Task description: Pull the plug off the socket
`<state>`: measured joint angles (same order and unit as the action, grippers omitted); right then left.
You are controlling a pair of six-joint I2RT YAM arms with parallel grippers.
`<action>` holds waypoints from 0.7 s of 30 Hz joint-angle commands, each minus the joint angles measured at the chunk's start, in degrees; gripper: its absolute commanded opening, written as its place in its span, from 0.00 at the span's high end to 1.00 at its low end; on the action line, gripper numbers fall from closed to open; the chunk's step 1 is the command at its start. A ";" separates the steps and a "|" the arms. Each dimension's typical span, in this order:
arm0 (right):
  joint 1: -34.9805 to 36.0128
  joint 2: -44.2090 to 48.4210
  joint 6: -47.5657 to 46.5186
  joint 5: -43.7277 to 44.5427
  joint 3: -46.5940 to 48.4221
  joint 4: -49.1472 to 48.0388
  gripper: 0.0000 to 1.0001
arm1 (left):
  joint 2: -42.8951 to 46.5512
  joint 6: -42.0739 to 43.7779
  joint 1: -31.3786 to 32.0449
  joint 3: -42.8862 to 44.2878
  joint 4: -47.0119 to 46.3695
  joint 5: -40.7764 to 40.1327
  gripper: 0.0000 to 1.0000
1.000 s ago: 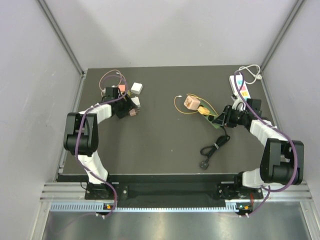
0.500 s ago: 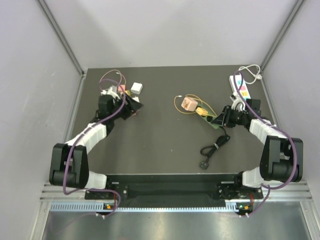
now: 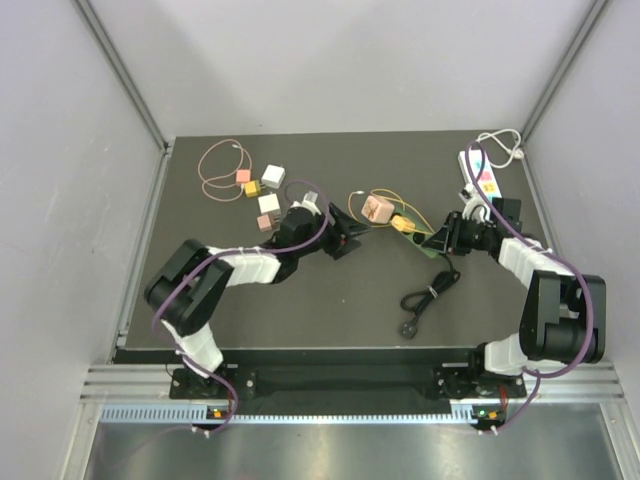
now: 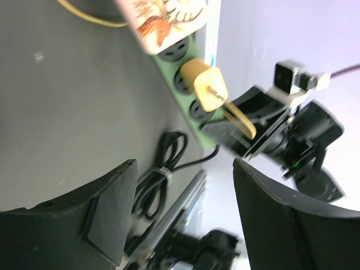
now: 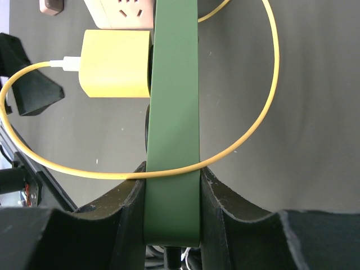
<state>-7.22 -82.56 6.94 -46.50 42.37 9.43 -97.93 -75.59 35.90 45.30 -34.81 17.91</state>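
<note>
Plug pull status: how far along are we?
Done: the right gripper is shut on the green power strip, bracing it. In hand: the left gripper is open and lined up facing the yellow plug, but not around it. Left: close on the plug and pull it out, as it sits seated in its socket.

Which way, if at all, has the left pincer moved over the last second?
Yes. In the top view the left pincer has swung rightward, from beside the white block across the table toward the green power strip.
</note>
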 commanded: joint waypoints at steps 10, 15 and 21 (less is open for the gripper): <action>-0.60 1.09 -1.93 -4.65 1.31 -4.69 1.00 | -12.63 -12.48 4.53 13.84 -8.88 -10.17 0.29; -0.16 1.26 -2.19 -4.39 1.31 -4.69 1.00 | -14.12 -10.46 4.62 17.97 -4.32 -12.82 0.28; -0.07 1.88 -2.37 -4.21 1.40 -4.60 1.00 | -17.11 -6.86 5.06 24.47 3.77 -11.15 0.28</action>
<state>-7.25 -82.56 6.09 -46.65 42.37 9.45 -113.45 -85.36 40.45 66.24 -36.10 7.40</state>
